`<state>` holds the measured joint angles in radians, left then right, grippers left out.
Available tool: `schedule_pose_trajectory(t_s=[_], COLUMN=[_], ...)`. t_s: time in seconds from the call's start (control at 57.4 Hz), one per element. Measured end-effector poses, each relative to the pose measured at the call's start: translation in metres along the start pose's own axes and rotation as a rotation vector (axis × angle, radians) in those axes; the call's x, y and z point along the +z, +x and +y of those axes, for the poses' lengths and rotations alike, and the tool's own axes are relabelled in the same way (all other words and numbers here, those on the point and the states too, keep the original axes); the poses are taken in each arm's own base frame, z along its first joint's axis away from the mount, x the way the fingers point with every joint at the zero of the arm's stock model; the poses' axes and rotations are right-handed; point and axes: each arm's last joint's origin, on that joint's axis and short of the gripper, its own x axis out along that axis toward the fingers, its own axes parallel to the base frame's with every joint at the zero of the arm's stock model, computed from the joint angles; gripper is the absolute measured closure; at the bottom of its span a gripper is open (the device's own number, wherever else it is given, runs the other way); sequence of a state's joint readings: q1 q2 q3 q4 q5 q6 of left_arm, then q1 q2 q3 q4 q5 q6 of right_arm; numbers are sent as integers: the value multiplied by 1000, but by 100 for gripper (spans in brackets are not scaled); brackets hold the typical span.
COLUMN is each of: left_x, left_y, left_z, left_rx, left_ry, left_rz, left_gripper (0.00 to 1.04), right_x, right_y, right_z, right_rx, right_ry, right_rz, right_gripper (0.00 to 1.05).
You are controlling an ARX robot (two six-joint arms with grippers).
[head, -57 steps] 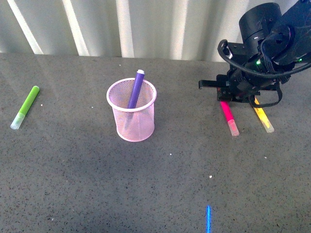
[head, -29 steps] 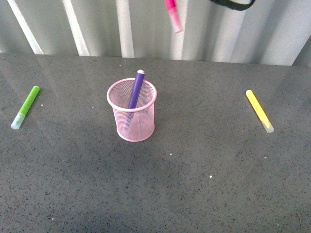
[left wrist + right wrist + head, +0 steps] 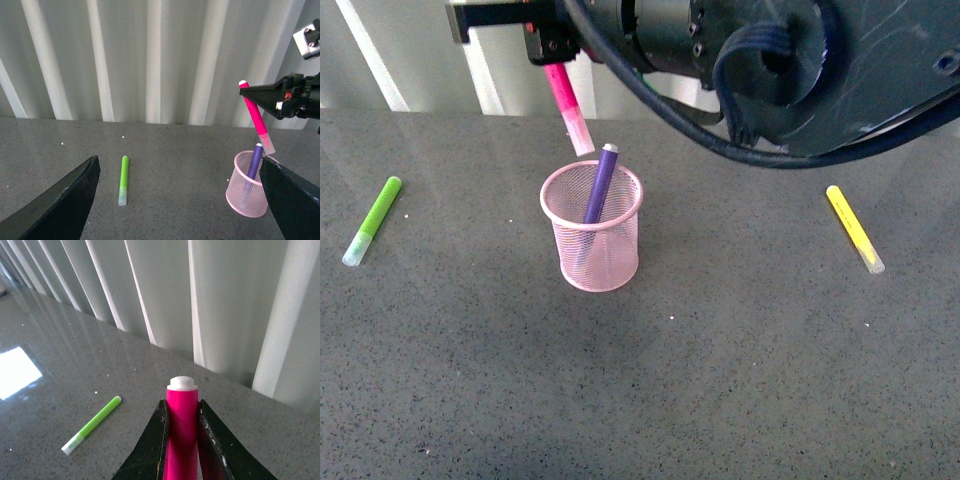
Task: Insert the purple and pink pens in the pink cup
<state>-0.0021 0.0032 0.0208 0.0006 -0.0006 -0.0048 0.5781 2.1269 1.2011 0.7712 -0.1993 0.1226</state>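
1. Where the grey speckled table [image 3: 720, 400] lies nearest the robot, the left wrist view shows the left gripper [image 3: 178, 165] with its two dark fingers [image 3: 65, 205] spread wide apart, released and grasping nothing.
2. Further back, left of centre in the front view, the pink cup [image 3: 592, 255] stands upright on the table. The purple pen [image 3: 600, 185] is inside it, leaning, with its upper end poking above the far side of the rim.
3. At about the same depth, the lime-green marker [image 3: 373, 220] lies flat well to the left of the cup, and the yellow marker [image 3: 853, 228] lies flat well to the right. Neither touches anything else.
4. Over the cup's far-left rim the pink pen [image 3: 567, 105] hangs in the air, tilted, pale cap downward. The cap end is near the top of the purple pen and above the rim, not inside the cup.
5. The right gripper [image 3: 548, 55] is clenched on the magenta barrel. In the right wrist view its two fingers [image 3: 156, 440] press against either side of the pen, whose white end sticks out past them. The bulky black right arm [image 3: 800, 60] fills the top of the front view.
6. Farthest back is a pale ribbed wall [image 3: 410, 60].
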Motion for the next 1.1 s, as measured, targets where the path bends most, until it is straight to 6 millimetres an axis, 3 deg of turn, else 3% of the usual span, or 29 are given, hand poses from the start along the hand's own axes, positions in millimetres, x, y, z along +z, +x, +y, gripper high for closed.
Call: schedule_pose_trajectory(t_s=[0.209,0.836,1.097], left_x=[0,0,0], left_y=[0,0,0], left_z=[0,0,0], left_rx=[0,0,0], left_ry=[0,0,0], left_rz=[0,0,0], left_gripper=[7,7,7], right_x=[-16,-31,-31], right_y=[4,7,7], right_z=[-1,-5,-9], right_rx=[-15,-33,-41], right_ry=[13,18,34], right_rz=[35,75,72], right_gripper=[93,94,48])
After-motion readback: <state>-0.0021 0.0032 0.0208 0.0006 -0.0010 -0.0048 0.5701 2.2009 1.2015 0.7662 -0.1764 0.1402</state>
